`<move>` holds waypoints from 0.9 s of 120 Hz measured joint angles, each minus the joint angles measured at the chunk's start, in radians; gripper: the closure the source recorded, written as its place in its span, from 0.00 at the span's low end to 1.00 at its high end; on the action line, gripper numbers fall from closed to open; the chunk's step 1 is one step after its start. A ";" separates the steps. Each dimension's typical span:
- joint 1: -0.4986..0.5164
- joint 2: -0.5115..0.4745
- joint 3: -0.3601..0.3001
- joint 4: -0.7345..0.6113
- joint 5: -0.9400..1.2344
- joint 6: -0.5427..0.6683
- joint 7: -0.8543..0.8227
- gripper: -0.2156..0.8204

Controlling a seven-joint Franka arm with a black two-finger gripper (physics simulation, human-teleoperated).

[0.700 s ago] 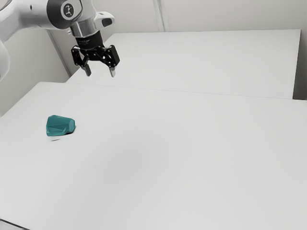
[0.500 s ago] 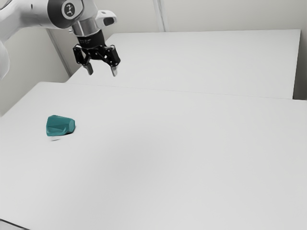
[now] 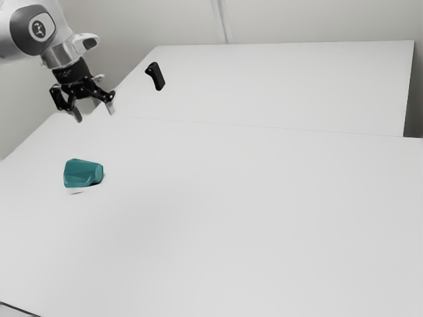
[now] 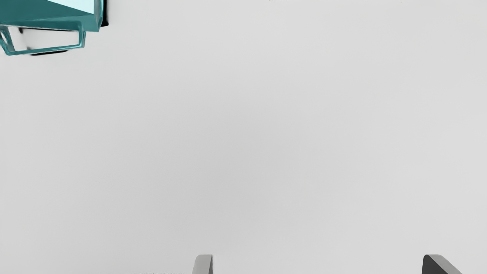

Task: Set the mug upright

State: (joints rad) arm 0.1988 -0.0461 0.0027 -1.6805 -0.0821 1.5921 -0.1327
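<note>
Gripper (image 3: 94, 115) open: 2 fingers stand well apart, tips pointing down w/ a slight tilt, pale tabletop seen btwn them in wrist view. One fingertip (image 4: 203, 264) shows its lt. grey side, the other a dk. face w/ a grey edge. Gripper is up in the air, apart from the mug.

Arm (image 3: 36, 30) right above gripper, white & grey w/ a dk. round badge, coming in from ext. view's upper left.

Mug (image 3: 82, 173), teal, faceted, is below gripper level, on the table (image 3: 264, 224), lying on its side, i.e. not upright. Wide end faces ext. view's left, narrow end ext. view's right. Wrist view has it partly cut off, ahead of the fingers & off to one side, well clear of both tips. Its handle (image 4: 45, 52), an angular loop, is on the mug's side nearer the fingers. Dk. shadow just beside the mug.

Farther from gripper, toward ext. view's right & a bit higher in that view: small black piece (image 3: 156, 76), slightly bent, tilted. Can't tell if it rests on anything or hangs in the air.

Beyond the table: 2nd white surface (image 3: 297, 82), thin seam btwn the two. Farthest back, pale wall (image 3: 317, 20) w/ a vert. strip (image 3: 222, 20).
</note>
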 joint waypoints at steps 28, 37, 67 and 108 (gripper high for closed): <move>0.332 0.119 0.000 0.004 -0.104 0.073 0.131 0.21; 0.310 0.166 0.002 0.016 -0.135 0.097 0.201 0.21; 0.340 0.409 0.008 0.188 -0.272 0.152 0.473 0.21; 0.451 0.609 0.006 0.332 -0.357 0.134 0.749 0.21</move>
State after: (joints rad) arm 0.6493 0.5634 0.0089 -1.3485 -0.4388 1.7262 0.6162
